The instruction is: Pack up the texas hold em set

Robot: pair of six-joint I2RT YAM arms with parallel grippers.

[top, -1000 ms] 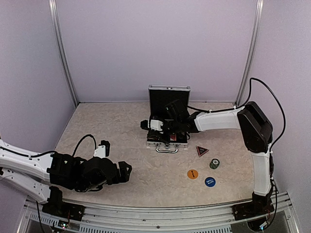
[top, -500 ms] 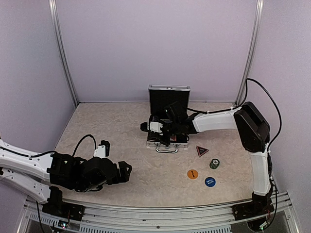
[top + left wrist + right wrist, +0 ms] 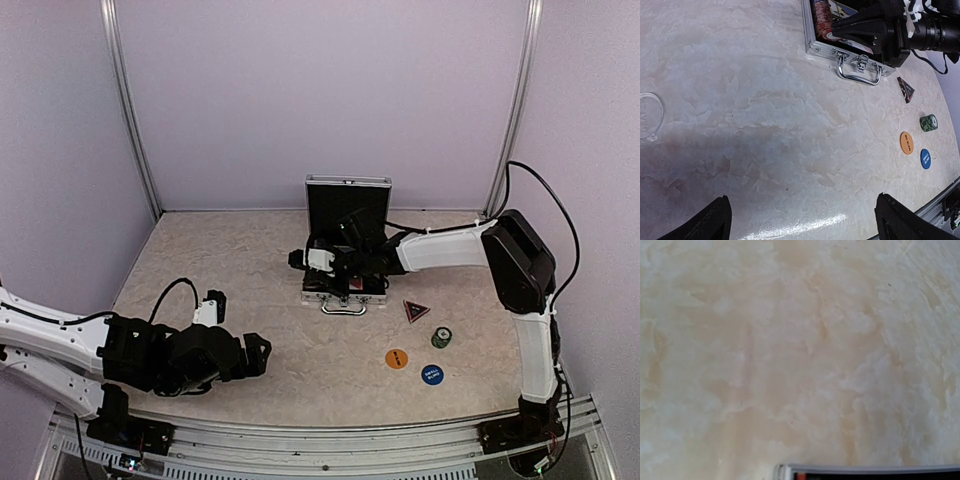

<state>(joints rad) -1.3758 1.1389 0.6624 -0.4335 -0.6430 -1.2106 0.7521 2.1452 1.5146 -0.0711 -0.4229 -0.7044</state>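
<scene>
The silver briefcase (image 3: 345, 296) of the texas hold em set lies open at mid-table, its black lid (image 3: 347, 205) upright. Red chips (image 3: 821, 17) sit in it. My right gripper (image 3: 298, 258) hovers low over the case's left part, jaws together in a point (image 3: 836, 31); nothing shows between them. Its own view shows only table and the case rim (image 3: 865, 470). Right of the case lie a dark triangular marker (image 3: 416, 310), a green chip stack (image 3: 441, 337), an orange disc (image 3: 397, 358) and a blue disc (image 3: 432, 374). My left gripper (image 3: 258, 352) rests near front left, open and empty (image 3: 807, 225).
The case handle (image 3: 858, 76) faces the front. A clear round disc (image 3: 647, 115) lies on the table to the left in the left wrist view. Purple walls with metal posts (image 3: 130, 110) close in the back and sides. A rail (image 3: 330, 460) runs along the front edge.
The right arm's elbow shifted slightly toward the back and left; its gripper stays over the case. The left arm has not moved.
</scene>
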